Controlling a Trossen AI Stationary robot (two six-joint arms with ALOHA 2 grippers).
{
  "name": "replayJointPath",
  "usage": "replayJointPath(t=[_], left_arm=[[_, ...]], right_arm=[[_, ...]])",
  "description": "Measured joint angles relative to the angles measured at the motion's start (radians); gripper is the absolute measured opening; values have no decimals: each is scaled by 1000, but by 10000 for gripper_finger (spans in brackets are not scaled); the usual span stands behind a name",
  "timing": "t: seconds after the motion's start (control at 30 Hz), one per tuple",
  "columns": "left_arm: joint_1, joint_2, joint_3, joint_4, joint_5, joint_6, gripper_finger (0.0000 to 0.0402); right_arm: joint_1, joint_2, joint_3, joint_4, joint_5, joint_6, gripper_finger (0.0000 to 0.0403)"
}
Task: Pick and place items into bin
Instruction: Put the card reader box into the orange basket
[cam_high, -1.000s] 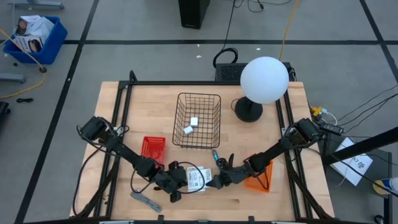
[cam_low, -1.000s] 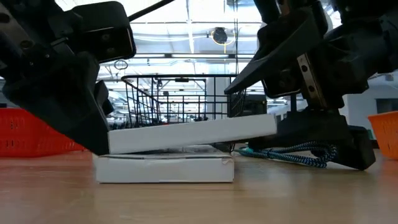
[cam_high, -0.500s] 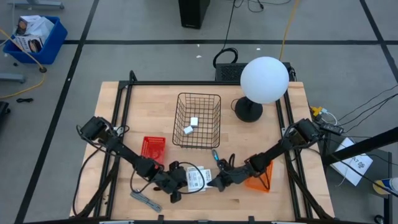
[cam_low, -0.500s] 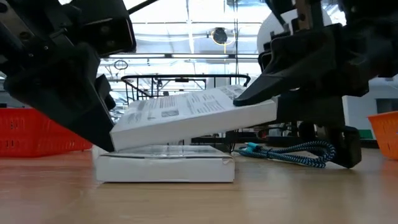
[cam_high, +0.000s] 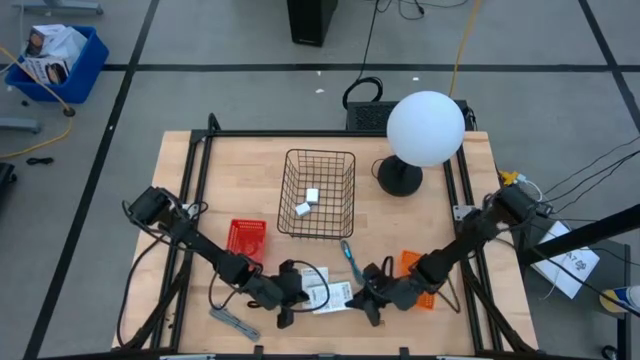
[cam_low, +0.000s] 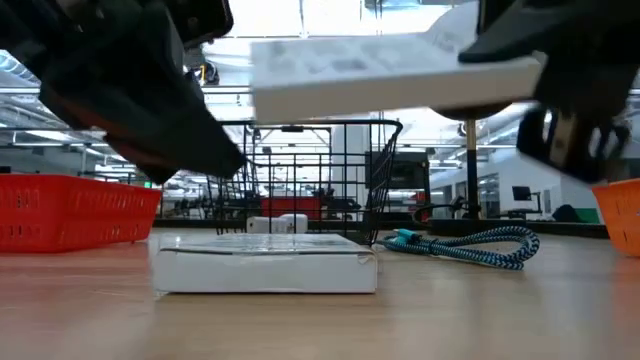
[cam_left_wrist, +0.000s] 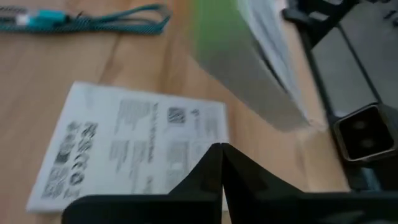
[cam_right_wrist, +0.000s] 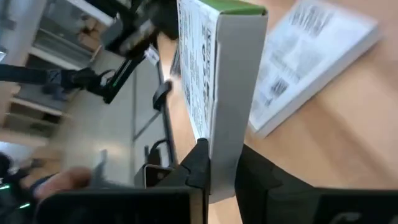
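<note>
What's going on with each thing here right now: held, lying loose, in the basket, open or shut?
Right gripper: shut on the lifted packet.
Lifted packet: clamped at one edge, held in the air above the table.
Second packet: lying flat on the table.
Left gripper: shut, empty, over the second packet.
Wire basket: upright, two white blocks inside.
Teal cable: loose on the table.

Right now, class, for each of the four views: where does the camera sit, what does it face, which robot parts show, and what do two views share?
High: overhead, looking straight down on the table; both arms, basket, lamp.
Low: at tabletop height, looking level toward the basket; both pincers, blurred, and the lifted box.
Left wrist: on the left arm, looking at the lying box; the shut left pincer shows.
Right wrist: on the right arm; the right pincer grips the lifted box.
Shared: the low and both wrist views all show both boxes.
</note>
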Motion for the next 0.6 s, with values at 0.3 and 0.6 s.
replayJointPath(t=[0.3, 0.6], left_arm=[[0, 0, 0, 77, 5, 64, 16], [0, 0, 0, 75, 7, 89, 30]], right_arm=[[126, -254, 2, -333, 245, -91, 36], [280, -465, 2, -679, 372, 10, 36]])
